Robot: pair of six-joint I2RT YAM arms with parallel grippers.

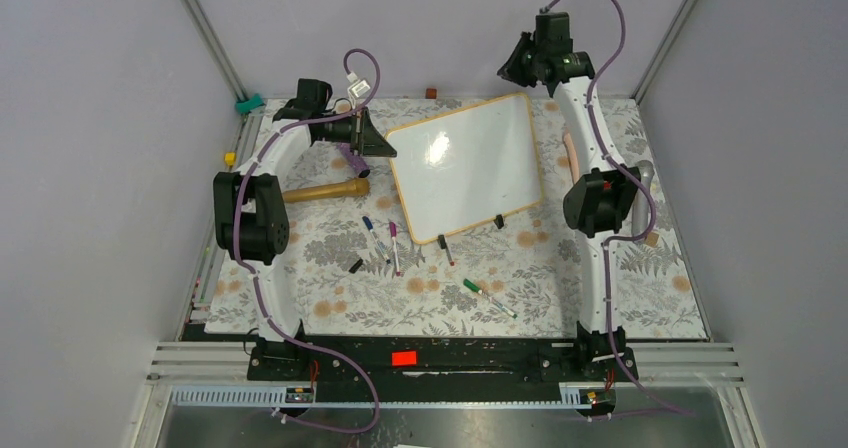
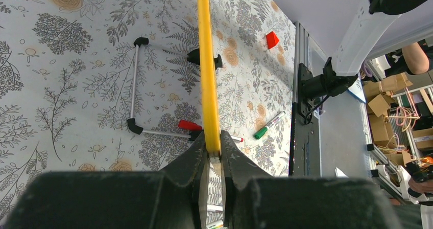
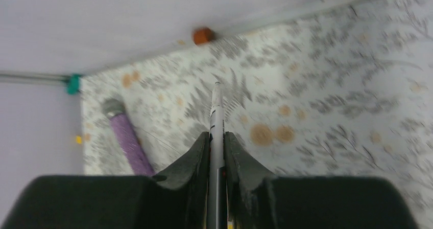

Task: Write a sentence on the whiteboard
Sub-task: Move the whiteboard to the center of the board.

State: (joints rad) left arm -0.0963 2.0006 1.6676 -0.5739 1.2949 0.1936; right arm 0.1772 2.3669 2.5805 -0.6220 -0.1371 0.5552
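Observation:
The whiteboard [image 1: 470, 163] sits raised and tilted at the back middle of the table, and its white face is blank. No sentence shows on it. My left gripper [image 1: 385, 150] is shut on the board's left edge. In the left wrist view that edge is a yellow strip [image 2: 207, 60] clamped between the fingers of my left gripper [image 2: 214, 144], with the wire stand [image 2: 134, 81] below it. My right gripper [image 1: 510, 68] hangs high above the board's far right corner. In the right wrist view it [image 3: 217, 137] is shut on a grey marker [image 3: 216, 111] whose tip points away.
Loose markers lie in front of the board: blue [image 1: 375, 236], magenta [image 1: 394, 248], red-capped [image 1: 446, 251] and green [image 1: 489, 299]. A wooden handle [image 1: 325, 190] and a purple handle [image 3: 127, 142] lie at the left. An orange block [image 1: 431, 92] sits by the back wall.

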